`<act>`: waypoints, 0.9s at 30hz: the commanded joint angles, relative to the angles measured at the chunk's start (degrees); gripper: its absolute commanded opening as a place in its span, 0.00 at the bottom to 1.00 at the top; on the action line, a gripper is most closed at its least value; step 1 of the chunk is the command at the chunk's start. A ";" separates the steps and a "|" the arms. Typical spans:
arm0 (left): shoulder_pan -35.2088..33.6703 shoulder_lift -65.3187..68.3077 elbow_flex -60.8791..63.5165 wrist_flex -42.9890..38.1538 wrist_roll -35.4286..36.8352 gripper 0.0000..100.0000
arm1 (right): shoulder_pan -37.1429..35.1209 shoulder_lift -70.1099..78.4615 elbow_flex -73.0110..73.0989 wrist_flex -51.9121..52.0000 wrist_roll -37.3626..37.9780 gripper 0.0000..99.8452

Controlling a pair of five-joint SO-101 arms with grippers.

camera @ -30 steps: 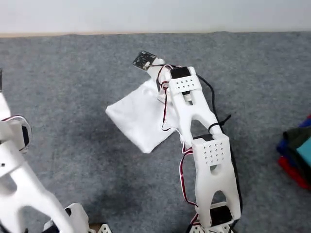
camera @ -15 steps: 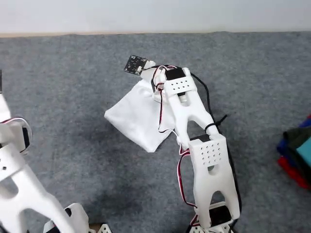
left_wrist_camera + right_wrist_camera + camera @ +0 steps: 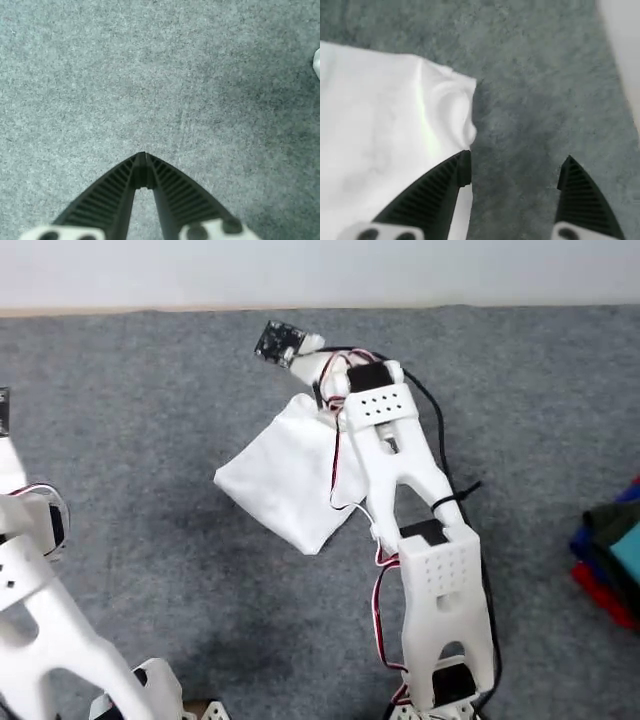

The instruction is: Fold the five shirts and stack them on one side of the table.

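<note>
A folded white shirt lies on the grey carpet near the table's middle. My right arm stretches over its far right corner. In the right wrist view my right gripper is open, with one finger at the white shirt's rounded edge and the other over bare carpet. Nothing sits between them. My left gripper is shut with nothing in it, above bare carpet. My left arm stands at the near left.
A stack of folded shirts in dark, blue, red and teal sits at the right edge. The pale wall runs along the far side. A white scrap peeks in at the left wrist view's edge.
My right arm's wrist swung left, then drew back toward the far edge. The white shirt shifted only slightly. The left arm barely moved.
</note>
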 commanded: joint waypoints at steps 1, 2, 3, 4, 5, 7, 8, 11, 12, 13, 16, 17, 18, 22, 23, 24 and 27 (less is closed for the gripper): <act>-0.35 -1.67 -0.48 1.32 -0.53 0.00 | 0.75 -5.49 -2.99 -0.40 -2.46 0.27; -0.35 -1.67 -0.48 1.32 -0.53 0.00 | 0.92 -5.32 -2.99 -0.40 -2.55 0.26; -0.35 -1.67 -0.48 1.32 -0.53 0.00 | 1.36 -5.14 -2.99 -0.40 -2.73 0.26; -0.35 -1.76 -0.48 1.32 -0.53 0.00 | 1.80 -5.14 -2.99 -0.31 -2.81 0.25; -0.35 -1.76 -0.48 1.32 -0.53 0.00 | 2.15 -5.41 -2.99 -0.31 -3.16 0.24; -0.44 -2.29 -0.48 1.32 -0.53 0.00 | 2.77 -6.20 -3.08 0.31 -6.07 0.24; -0.44 -3.08 -0.40 1.32 -0.53 0.00 | 2.95 -7.34 -3.08 1.36 -7.91 0.24; -0.26 -7.12 0.04 1.32 -1.05 0.00 | 2.86 -11.38 -3.08 6.02 -12.92 0.23; -0.18 -8.53 0.57 1.32 -2.11 0.00 | 2.86 -12.70 -3.08 7.60 -14.68 0.22; -0.09 -10.11 1.45 1.32 -3.34 0.00 | 2.86 -13.85 -3.08 9.27 -16.62 0.21; 0.00 -14.15 5.14 1.32 -5.98 0.00 | 3.03 -17.36 -3.08 14.46 -21.80 0.17; -0.18 -15.38 6.46 1.32 -6.59 0.00 | 3.12 -18.24 -3.08 16.13 -23.21 0.16; -0.26 -16.62 7.60 1.32 -7.12 0.00 | 3.21 -19.12 -3.08 18.15 -24.53 0.14; -0.26 -21.01 10.51 1.32 -7.74 0.00 | 3.21 -21.76 -3.08 28.00 -29.63 0.06; -0.26 -21.89 11.03 1.23 -7.74 0.00 | 3.21 -22.29 -3.08 30.29 -31.03 0.05; -0.26 -22.51 11.47 1.23 -7.74 0.00 | 3.21 -22.81 -3.08 32.66 -32.53 0.04; -0.26 -24.09 12.88 1.23 -7.65 0.00 | 3.21 -24.22 -2.64 38.64 -37.54 0.02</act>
